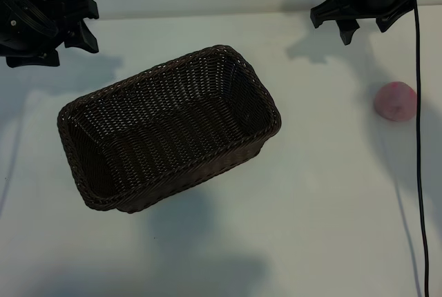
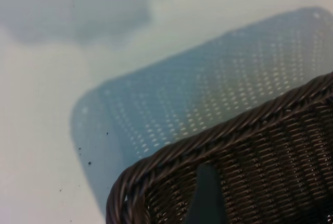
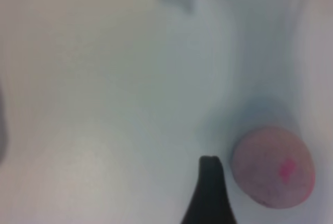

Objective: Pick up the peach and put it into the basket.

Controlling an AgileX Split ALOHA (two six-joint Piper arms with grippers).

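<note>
To the right of the basket, well apart from it on the bare white table, the peach is lying untouched. The right gripper is hanging above and just behind the fruit, its jaws standing apart and gripping nothing; in the right wrist view one dark fingertip is showing just beside the peach, not touching it. The left gripper is waiting off the basket's far left corner, its jaws also spread and empty, its wrist camera looking onto the braided rim.

The basket is sitting empty and askew, so nothing of the task is done; by my reading the reach toward the fruit is the step in hand. The next move is asking the right gripper to shift until the peach sits between both fingers, descend, and close gently enough not to squeeze a round, fuzzy thing sideways out of the grip.
</note>
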